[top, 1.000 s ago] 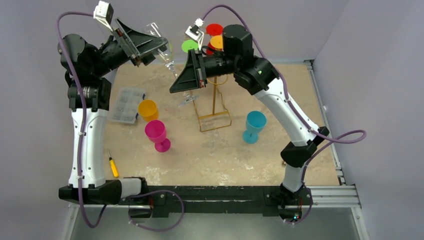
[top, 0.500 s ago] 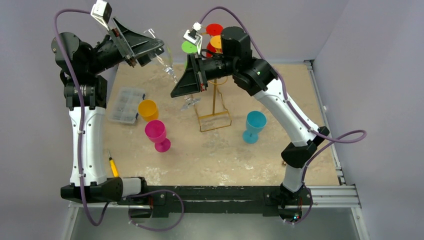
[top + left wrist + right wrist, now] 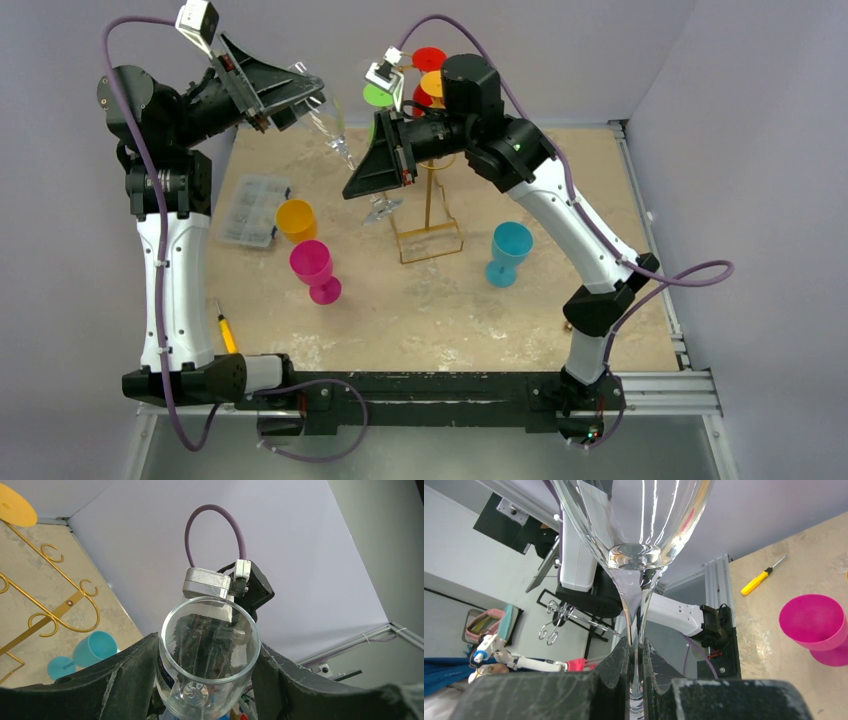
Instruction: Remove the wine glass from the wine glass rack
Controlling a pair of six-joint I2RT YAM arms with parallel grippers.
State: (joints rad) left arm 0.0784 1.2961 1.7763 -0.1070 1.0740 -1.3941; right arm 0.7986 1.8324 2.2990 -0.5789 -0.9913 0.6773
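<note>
Lilac walls [image 3: 620, 50] (painted, perhaps), sandy tabletop [image 3: 430, 310]

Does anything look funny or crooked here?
Yes. The clear wine glass hangs tilted in the air, with the left tool around its bowl and the right tool pinching its stem. A yellow screwdriver lies on the table too.

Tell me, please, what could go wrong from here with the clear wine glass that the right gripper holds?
First, the left gripper is still open around the bowl of the wine glass while the right gripper pinches its thin stem; if both grip it and pull apart, the stem might snap. Second, the foot of the glass looks close to the wine glass rack; a sideways move could knock the rack over.
</note>
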